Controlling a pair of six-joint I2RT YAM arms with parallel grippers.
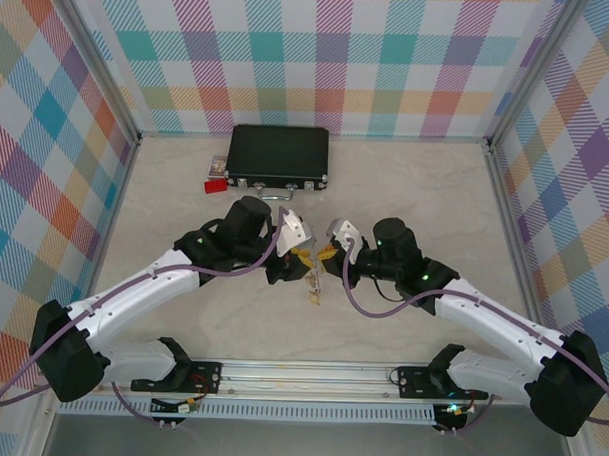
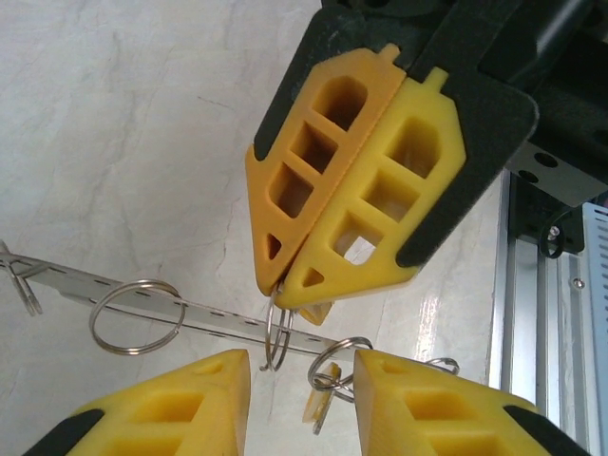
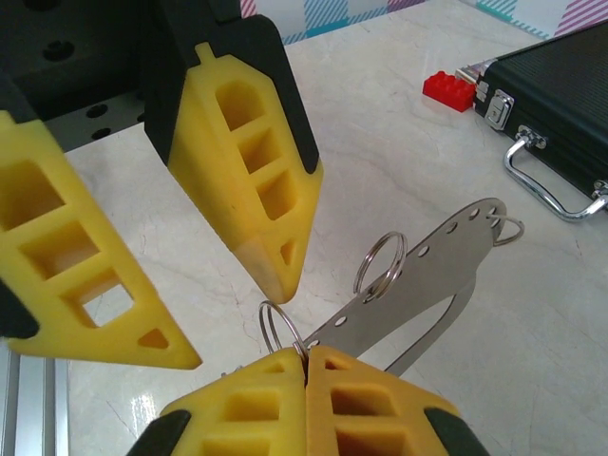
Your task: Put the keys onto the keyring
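The keyring point(image 2: 195, 312) is a flat grey metal strip with a row of holes, and split rings point(image 2: 135, 315) hang through it. It is held above the table at mid-table point(image 1: 308, 273). My right gripper point(image 3: 306, 366) is shut on a split ring point(image 3: 282, 328) on the strip. The left wrist view shows that gripper point(image 2: 280, 285). A small key point(image 2: 321, 407) with a yellow head hangs from a ring point(image 2: 339, 366) between the fingers of my left gripper point(image 2: 302, 380). Those jaws stand apart, the ring close to the right-hand finger point(image 2: 427, 404).
A black case point(image 1: 278, 155) with a metal handle point(image 3: 551, 190) lies at the back of the table. A small red block point(image 1: 215, 185) sits at its left corner. Both arms meet at mid-table, fingertips almost touching. Checked walls stand on three sides.
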